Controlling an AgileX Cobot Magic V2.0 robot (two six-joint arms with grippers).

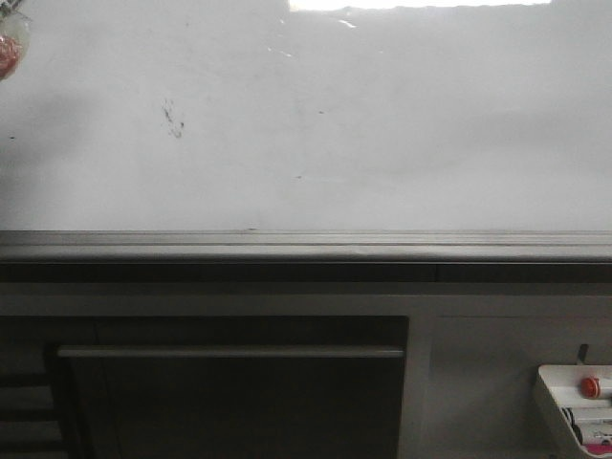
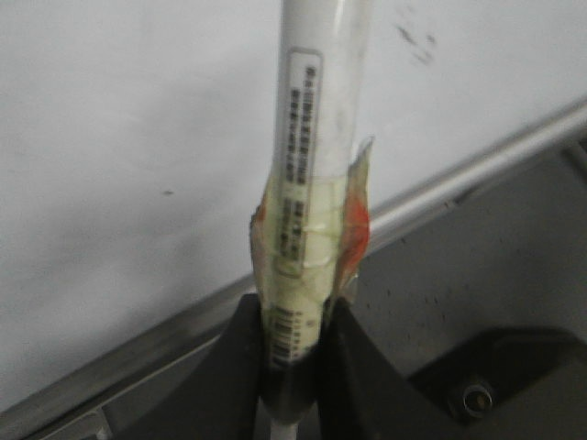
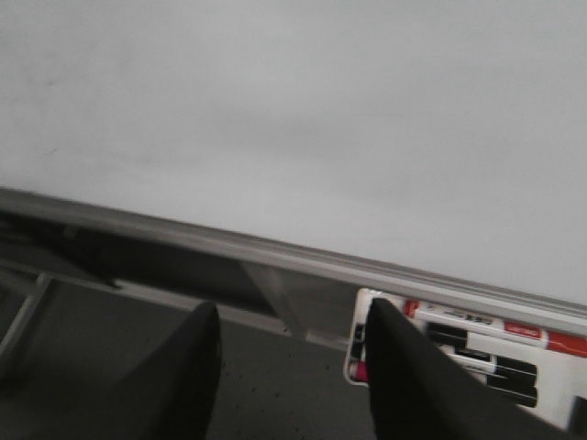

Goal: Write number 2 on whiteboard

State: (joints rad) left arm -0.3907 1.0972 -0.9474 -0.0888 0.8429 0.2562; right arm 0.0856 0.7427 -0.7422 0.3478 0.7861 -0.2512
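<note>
The whiteboard (image 1: 382, 124) fills the upper front view, glossy white above a grey rail (image 1: 306, 244). No drawn number 2 shows on it, only faint dark smudge specks (image 1: 173, 120). My left gripper (image 2: 293, 310) is shut on a white marker (image 2: 321, 110) wrapped in yellowish and orange tape, which points at the board (image 2: 138, 137). The marker's tip is out of view. A bit of the orange tape shows at the front view's top left corner (image 1: 8, 53). My right gripper (image 3: 293, 307) is open and empty, low in front of the board (image 3: 321, 119).
A small white marker tray (image 1: 550, 382) hangs below the rail at the right and holds red and black markers (image 3: 514, 330). It lies well beyond my right gripper. A dark cabinet front with a pale bar (image 1: 229, 352) is below the rail.
</note>
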